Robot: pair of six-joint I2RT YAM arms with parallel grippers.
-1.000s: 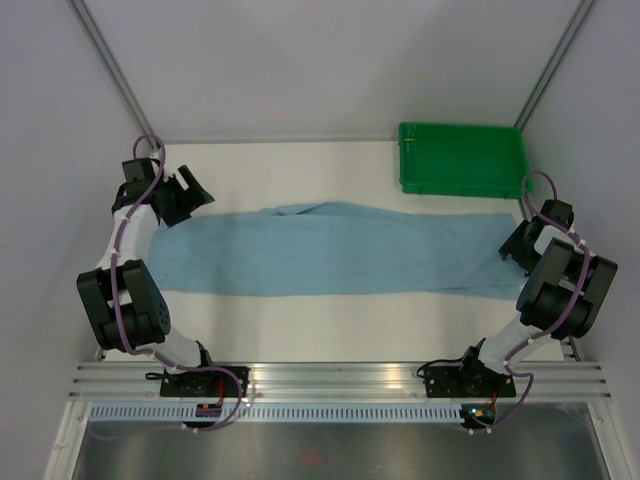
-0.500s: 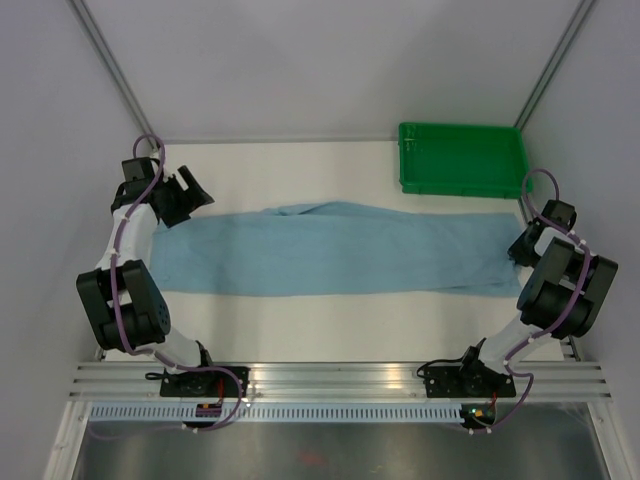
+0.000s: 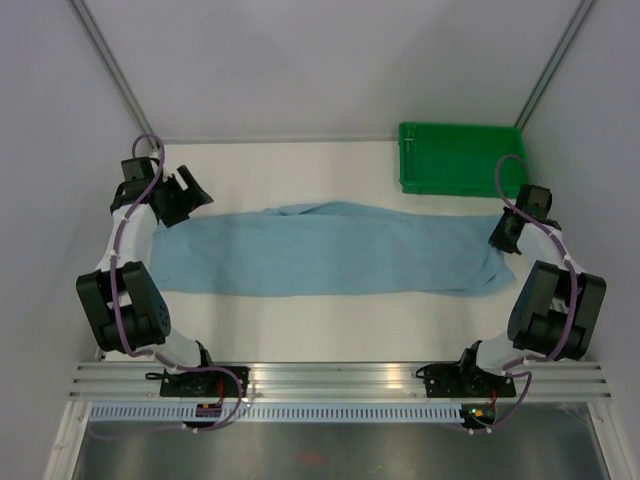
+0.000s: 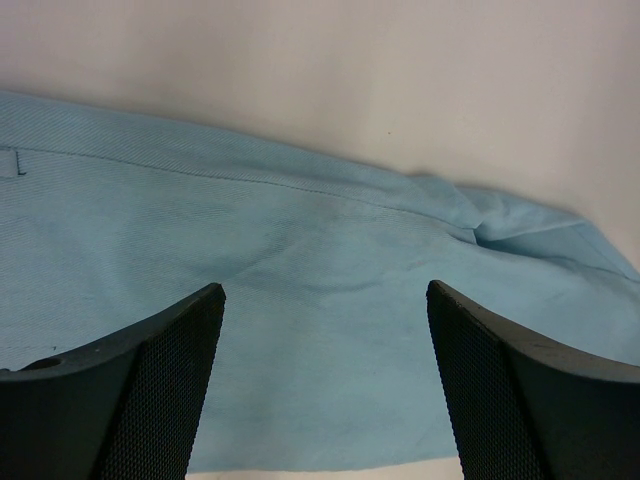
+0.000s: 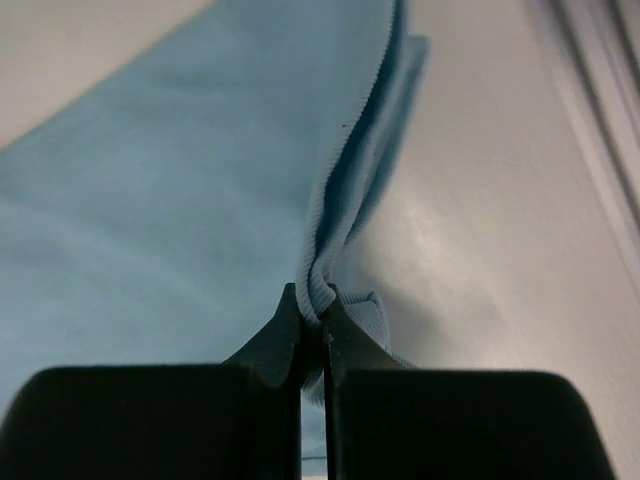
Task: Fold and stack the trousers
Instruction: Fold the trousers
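— Where are the trousers (image 3: 320, 250)?
— Flat across the surface (image 3: 300, 330), running left to right. The right tool (image 5: 312, 322) is clamped on their right end, cloth bunched between its jaws.
— The left tool (image 4: 325, 300)?
— Spread wide just above their left end.

Overhead, two wrist close-ups of trousers (image 3: 330, 250)

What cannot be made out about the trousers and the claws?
Top view: right claw tips, hidden under its own wrist.
Right wrist view: how many layers of the trousers are pinched, hidden between the shut fingers.
Left wrist view: both trouser ends, cut off by the edges.
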